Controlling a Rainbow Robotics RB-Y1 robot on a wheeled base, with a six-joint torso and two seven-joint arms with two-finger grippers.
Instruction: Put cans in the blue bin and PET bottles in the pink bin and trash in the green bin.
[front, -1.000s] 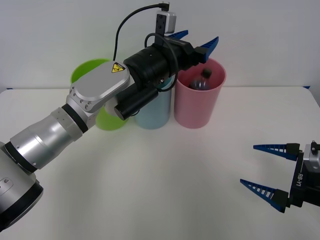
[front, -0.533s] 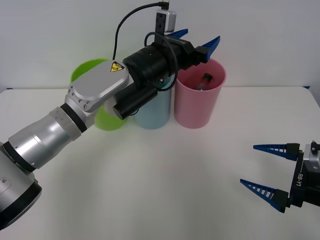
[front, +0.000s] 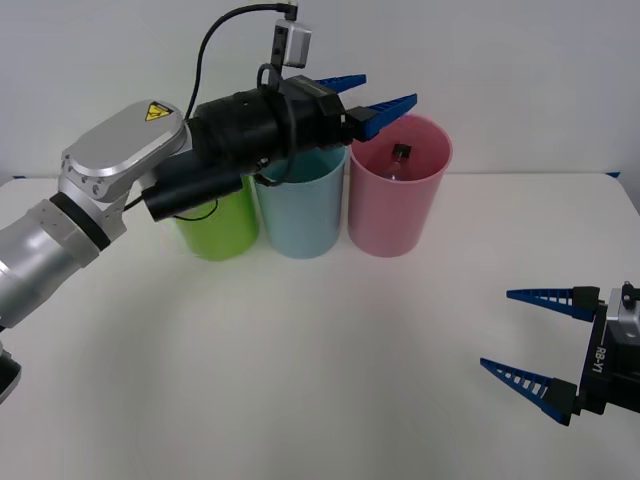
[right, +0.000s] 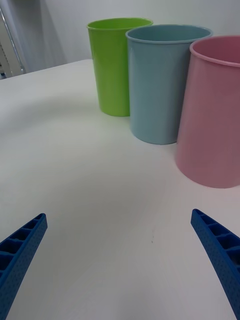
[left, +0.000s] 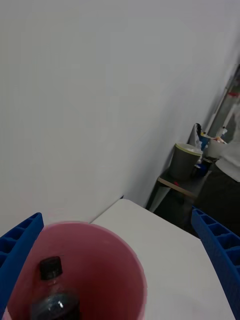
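White wall, white bench (front: 300, 340): the PET bottle (front: 399, 160) stands inside the pink bin (front: 400, 200).
We move our empty, spread left tool (front: 365, 95) sideways away from the rim, toward the blue bin (front: 300, 210); right tool (front: 545, 345) waits agape, well apart.

"RB-Y1" is printed on the right claw's (front: 533, 343) mount; a yellow warning triangle marks the left arm (front: 155, 111).

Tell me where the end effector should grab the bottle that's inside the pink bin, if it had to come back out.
Probably by the black cap and neck, coming straight down from above. The bottle stands inside the pink bin with its cap up below the rim, so the bin wall blocks any sideways approach. The open left end effector is already near the rim.
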